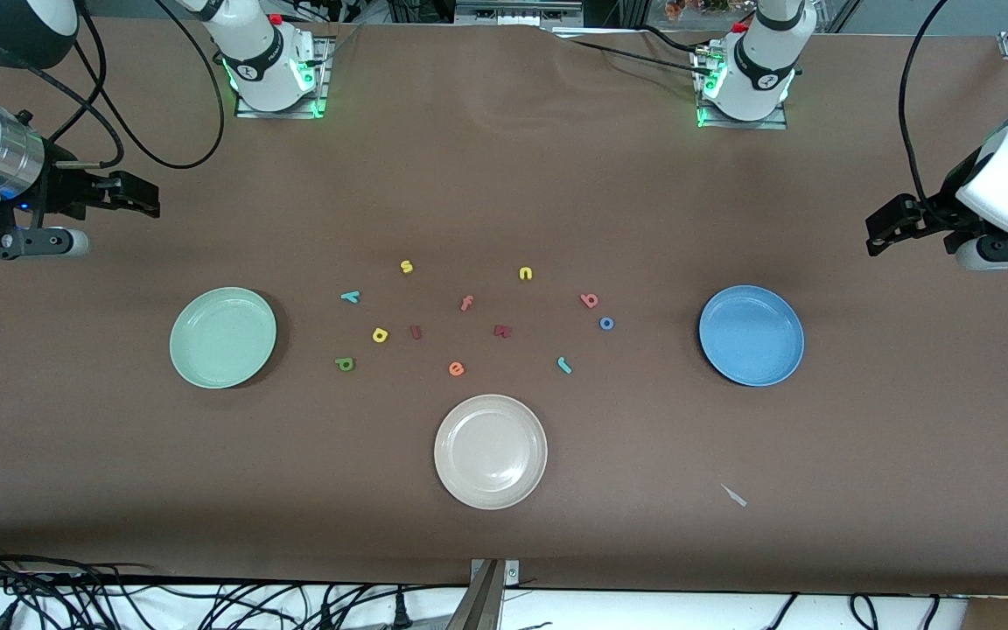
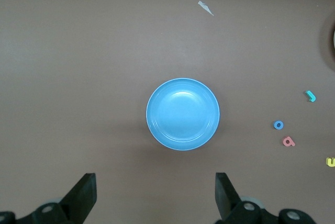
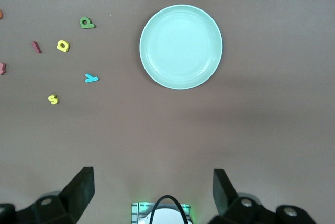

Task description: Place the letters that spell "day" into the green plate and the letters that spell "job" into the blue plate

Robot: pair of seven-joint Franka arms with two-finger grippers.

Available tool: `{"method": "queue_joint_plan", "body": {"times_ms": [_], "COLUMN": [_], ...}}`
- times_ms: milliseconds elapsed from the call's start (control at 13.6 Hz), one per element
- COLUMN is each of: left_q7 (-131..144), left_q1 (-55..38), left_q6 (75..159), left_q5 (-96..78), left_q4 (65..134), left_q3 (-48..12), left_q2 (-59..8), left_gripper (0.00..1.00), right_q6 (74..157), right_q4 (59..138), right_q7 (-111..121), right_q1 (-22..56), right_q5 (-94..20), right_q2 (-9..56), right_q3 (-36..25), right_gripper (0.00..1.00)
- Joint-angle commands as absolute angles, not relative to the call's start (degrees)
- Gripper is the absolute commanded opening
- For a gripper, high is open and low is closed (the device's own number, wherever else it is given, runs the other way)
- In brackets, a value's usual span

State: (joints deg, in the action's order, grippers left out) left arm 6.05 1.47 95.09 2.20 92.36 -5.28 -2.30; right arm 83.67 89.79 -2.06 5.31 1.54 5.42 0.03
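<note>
On the table: three plates and a loose scatter of toy letters are seen, and nothing is held by either arm.
Green plate (image 1: 223, 337): set toward the right arm's end; nothing lies in it.
Blue plate (image 1: 751, 335): set toward the left arm's end; nothing lies in it.
"Day" letters: the green d (image 1: 345, 363), yellow a (image 1: 380, 334) and teal y (image 1: 350, 297) are grouped near the green plate, all on the bare table.
"Job" letters: the teal j (image 1: 564, 365) and blue o (image 1: 606, 323) are spread near the blue plate.
Right gripper (image 1: 141, 199): raised at its own end of the table, fingers spread wide, well apart from every letter.
Left gripper (image 1: 885, 229): raised at its own end, fingers spread wide, the blue plate framed between them in its wrist view.
Cream plate (image 1: 490, 451): set nearest the front camera.
</note>
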Motion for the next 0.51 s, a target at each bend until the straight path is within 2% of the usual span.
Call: {"method": "queue_joint_plan", "body": {"times_ms": [0,440], "left_q7": [4.75,4.57], "left_q1": [1.32,1.23], "left_q6": [94.04,93.96], "left_q5": [1.76,1.76], "left_q4": [91.41,91.58], "left_q3": [-5.27,-5.27], "left_q2": [-2.55,-2.55], "left_gripper": [1.0,1.0], "right_q6": [83.5,83.5], "right_q4": [89.3,89.3], "right_q7": [-1.67,-1.49], "right_q1": [4.92,4.83], "right_q5": [1.05,1.05], "right_q2": [5.63,5.63], "right_q3": [0.26,0.26], "right_gripper": [1.0,1.0]}}
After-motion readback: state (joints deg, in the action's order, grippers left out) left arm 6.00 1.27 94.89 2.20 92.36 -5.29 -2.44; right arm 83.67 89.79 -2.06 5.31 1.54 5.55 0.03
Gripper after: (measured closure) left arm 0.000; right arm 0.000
